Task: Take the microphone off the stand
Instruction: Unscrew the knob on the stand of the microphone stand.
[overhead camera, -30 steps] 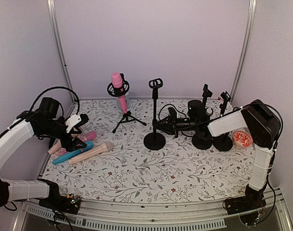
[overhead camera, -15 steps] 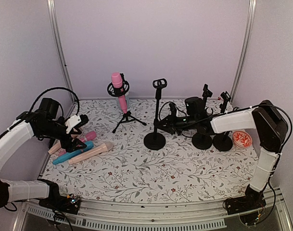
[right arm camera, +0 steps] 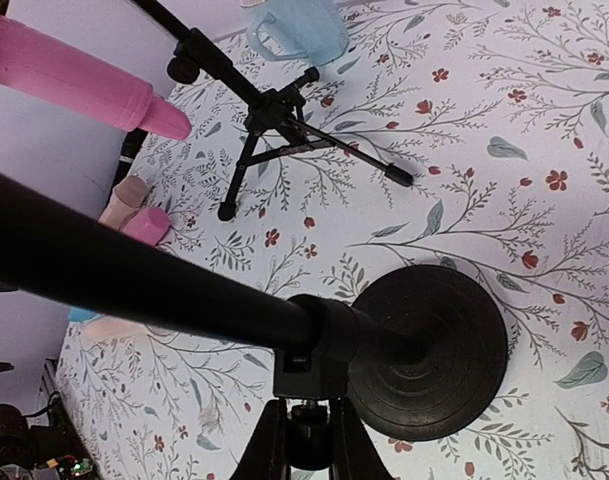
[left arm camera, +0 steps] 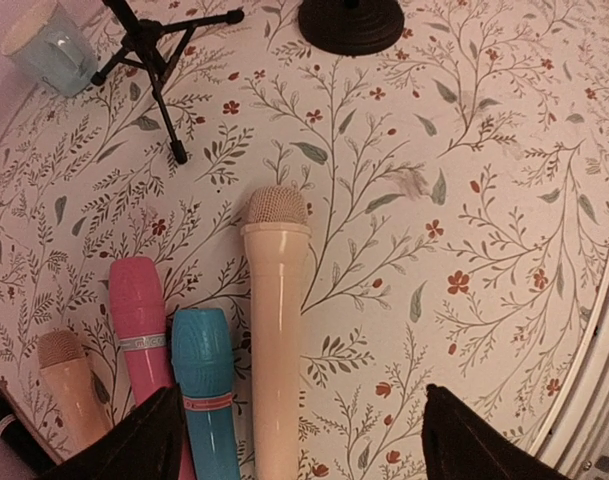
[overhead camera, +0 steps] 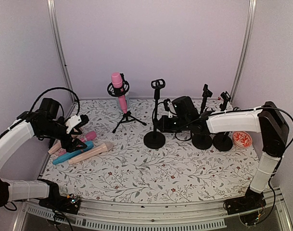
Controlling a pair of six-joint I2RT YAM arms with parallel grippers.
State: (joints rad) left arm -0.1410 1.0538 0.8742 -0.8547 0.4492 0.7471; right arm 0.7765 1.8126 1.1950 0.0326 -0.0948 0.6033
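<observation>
The left arm (overhead camera: 9,142) and right arm (overhead camera: 233,120) are clad in smooth white shells, broken by bulky black joint housings. A thin black cable (overhead camera: 54,88) is looped above the left wrist — another is run over the right elbow. The left gripper (left arm camera: 299,400) is fitted with dark, matte fingers (left arm camera: 134,440).

R arm (overhead camera: 233,120) is still stretched left across the counter (overhead camera: 151,173). Its shut pincer (overhead camera: 164,118) is still beside the pole of the black round-base mic stand (overhead camera: 154,140). Elbow swung out right.
</observation>
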